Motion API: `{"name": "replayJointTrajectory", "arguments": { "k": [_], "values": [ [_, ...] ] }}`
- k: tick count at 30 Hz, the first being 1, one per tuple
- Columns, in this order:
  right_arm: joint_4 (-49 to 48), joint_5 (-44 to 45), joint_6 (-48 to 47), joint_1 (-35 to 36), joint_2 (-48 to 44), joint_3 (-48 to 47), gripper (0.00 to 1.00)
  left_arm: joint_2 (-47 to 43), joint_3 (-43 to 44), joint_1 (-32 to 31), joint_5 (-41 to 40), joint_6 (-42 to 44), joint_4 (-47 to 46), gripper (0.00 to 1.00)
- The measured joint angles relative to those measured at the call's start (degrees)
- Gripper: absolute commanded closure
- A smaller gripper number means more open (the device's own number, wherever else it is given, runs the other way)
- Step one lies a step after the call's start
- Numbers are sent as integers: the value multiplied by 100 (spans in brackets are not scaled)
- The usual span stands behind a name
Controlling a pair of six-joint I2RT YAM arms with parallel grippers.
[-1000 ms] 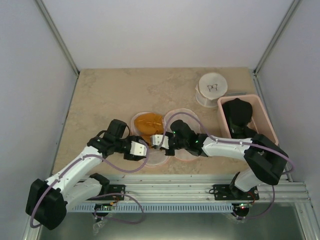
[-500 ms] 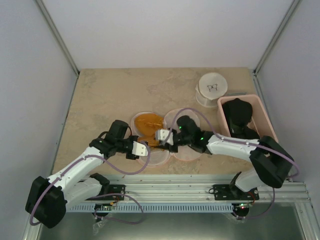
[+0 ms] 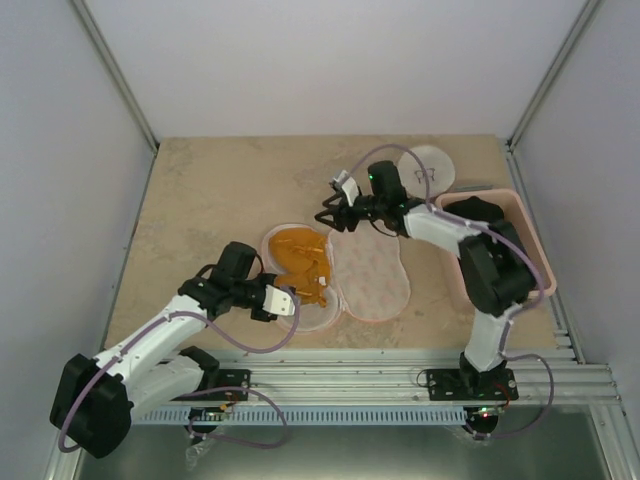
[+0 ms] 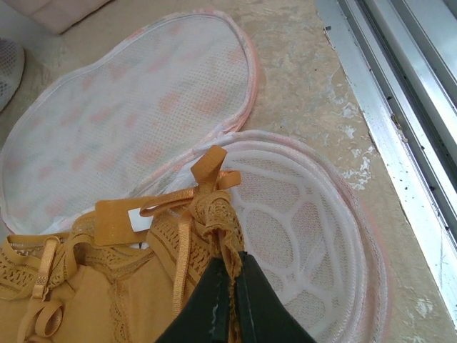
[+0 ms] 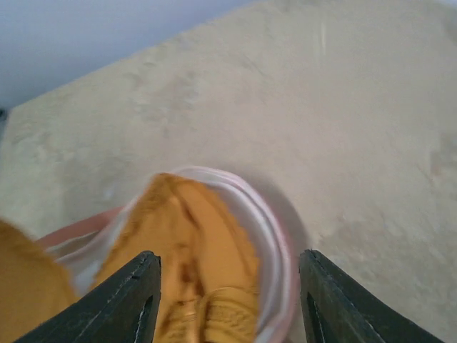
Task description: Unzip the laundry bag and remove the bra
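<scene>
- The laundry bag lies unzipped on the tabletop. Its printed lid is flipped flat toward the right arm's side, so the mesh-lined base faces up and the contents are exposed.
- The bra rests in the open base near the tabletop's middle, with one lace edge bunched toward the near lobe.
- The left end effector is clenched on that lace edge and strap (probably a thin pinch because the padded cups are too bulky to nip), placed to drag the garment out.
- The right end effector hovers above the bag's far end, fingers spread wide and holding nothing, presumably to take a grasp there next.
</scene>
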State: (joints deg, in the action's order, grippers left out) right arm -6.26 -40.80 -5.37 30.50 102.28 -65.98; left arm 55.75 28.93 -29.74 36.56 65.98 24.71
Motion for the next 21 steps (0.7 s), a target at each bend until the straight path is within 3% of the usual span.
{"name": "replayJointTrajectory", "arguments": {
  "k": [4,13,15,19,21],
  "values": [
    [549,81,380,-87,1180,-901,47,-37,-17,0,0,0,-4,100],
    [1213,-422,501,52,2245,-1506,55,-52,-105,-2,0,-2,-24,100],
    [1257,-575,468,92,2308,-1552,60,-52,-116,0,0,-2,-24,100],
    [1351,-761,407,136,2411,-1650,82,-52,-120,0,0,-17,-28,100],
    [1405,-822,361,146,2420,-1670,86,-52,-120,0,0,-72,-52,100]
  ]
}}
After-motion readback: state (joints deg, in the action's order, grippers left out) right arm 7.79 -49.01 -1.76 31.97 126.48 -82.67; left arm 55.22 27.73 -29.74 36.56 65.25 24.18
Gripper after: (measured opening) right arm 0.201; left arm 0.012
